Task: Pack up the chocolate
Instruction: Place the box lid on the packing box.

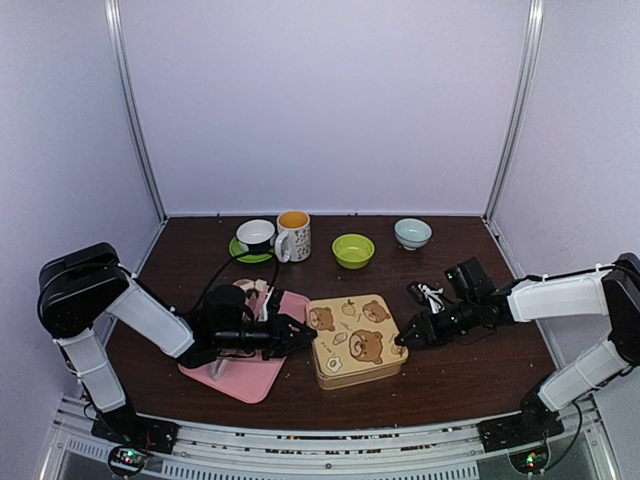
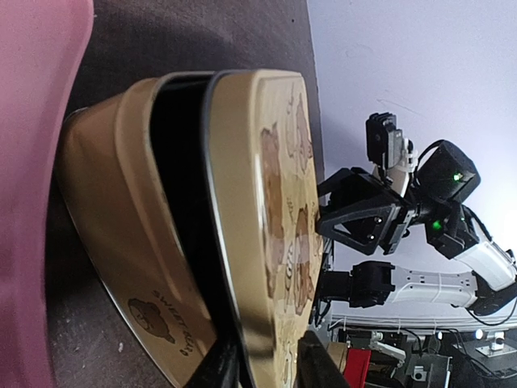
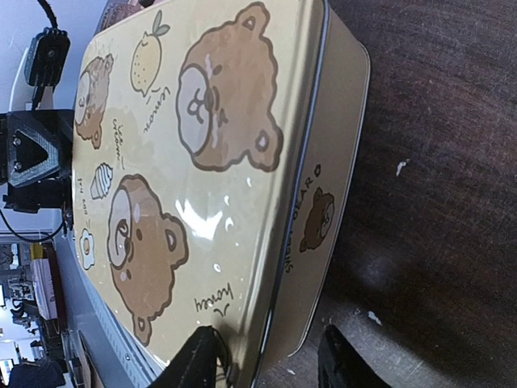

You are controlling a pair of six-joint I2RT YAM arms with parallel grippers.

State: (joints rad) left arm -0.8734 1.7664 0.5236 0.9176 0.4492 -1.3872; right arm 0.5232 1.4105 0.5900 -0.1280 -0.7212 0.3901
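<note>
- left gripper (image 2: 271, 368): narrow, pinched on the rim of the lid (image 2: 258, 186), one finger on top and the other in the gap under it.
- That side of the lid sits up off the tin base (image 2: 105, 210), w/ a dark gap btwn them. The side away from this gripper looks seated.
- right gripper (image 3: 266, 364): jaws part-open, straddling the tin's opposite edge. It looks loose, not clamped.
- Step, as I judge it: get the lid off.
- To do it well, the right gripper should nip the base wall only, below the lid lip, so the base doesn't ride up.
- Left lifts straight, no twist; the pinch is thin and the metal looks slick.
- chocolate (image 1: 248, 290): small pale/brown bits just behind the left gripper on the pink tray (image 1: 240, 378), I think; too small to be sure.
- Inside of the tin is dark, can't tell if any is in there.
- Park the lid on bare surface (image 3: 436, 162), off the tray.
</note>
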